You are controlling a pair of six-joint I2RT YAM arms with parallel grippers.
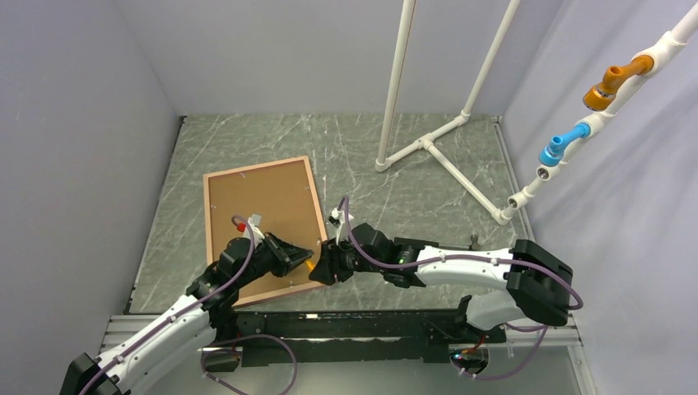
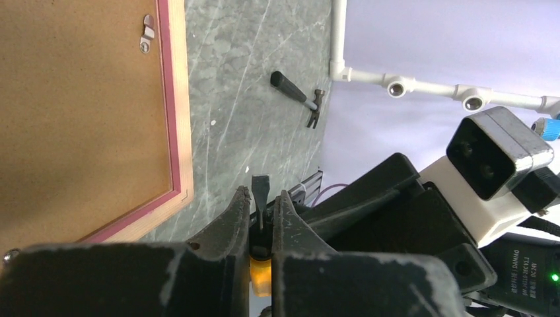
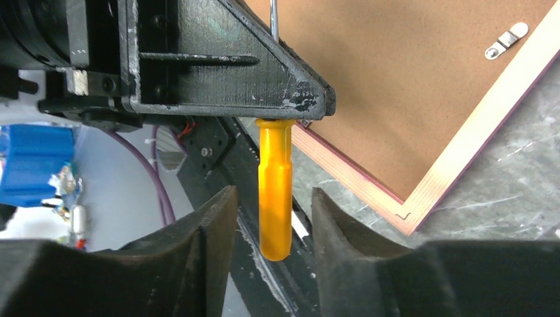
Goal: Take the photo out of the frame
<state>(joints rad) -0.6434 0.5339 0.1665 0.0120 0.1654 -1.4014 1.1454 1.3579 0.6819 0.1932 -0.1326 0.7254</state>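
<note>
The left tool pinches the screwdriver by its shaft end, and the right tool stands spread either side of it. The frame lies face-down beside the left tool, with the photo probably hidden under the board. That narrow pinch may let the screwdriver swivel or drop.

The frame shows a pink inner strip and a pale wood-grain outer edge. The board in it is plain speckled brown, with a silver clip. The table is grey-green, marbled with white veins. The screwdriver has an orange-yellow handle and a grey metal shaft, dark at the tip. The hammer has a black handle and a dull metal head. The left claw and right claw are black, scuffed pale grey at the edges. The arms are white and black, with purple cables. The pipes are white, with one orange fitting and one blue fitting. The walls are pale grey.
</note>
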